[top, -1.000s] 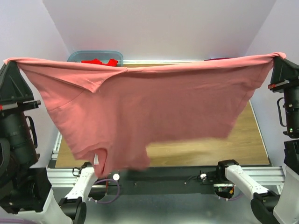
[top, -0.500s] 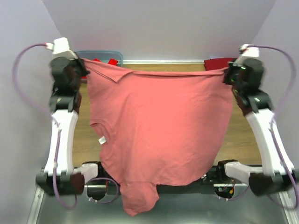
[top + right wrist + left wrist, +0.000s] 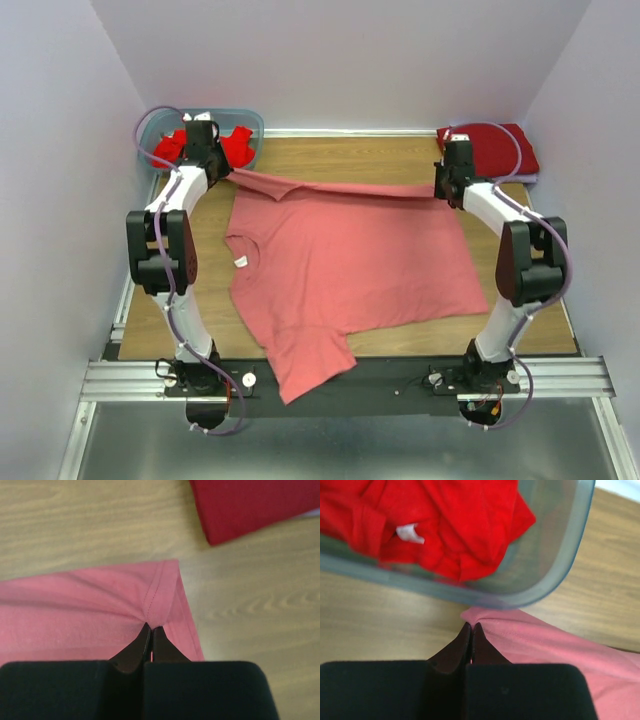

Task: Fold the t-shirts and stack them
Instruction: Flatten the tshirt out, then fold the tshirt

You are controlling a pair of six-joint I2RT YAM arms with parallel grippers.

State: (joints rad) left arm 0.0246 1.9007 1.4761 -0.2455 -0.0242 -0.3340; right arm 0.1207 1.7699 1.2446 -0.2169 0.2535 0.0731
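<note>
Your left fingers (image 3: 465, 639) are pressed fully together, pinching a far-left corner of the salmon-pink cotton short-sleeved t-shirt (image 3: 545, 642), just beside the rim of the translucent blue-grey plastic tub (image 3: 560, 565). Your right fingers (image 3: 145, 639) are likewise shut tight, nipping the stitched hem corner of the same shirt at its far-right end.

From above, both pairs of fingers sit low at the far side of the wooden tabletop (image 3: 350, 152), well apart, with the shirt's far edge drawn in a line between them. The pink shirt (image 3: 350, 260) spreads from that line toward you, lying mostly flat. Its long axis runs left to right: collar and label toward the left arm, hem toward the right arm. One sleeve is folded over near the left fingers; the other hangs off the near edge of the tabletop.

The coming fold probably turns on this: the cloth lies wholly on the near side of both pairs of fingers, each arm holding its own end.

Crumpled bright red t-shirts (image 3: 445, 525) fill the tub. A folded darker crimson t-shirt (image 3: 495, 148) rests in the far-right corner, near the right fingers but not touching the pink shirt.
</note>
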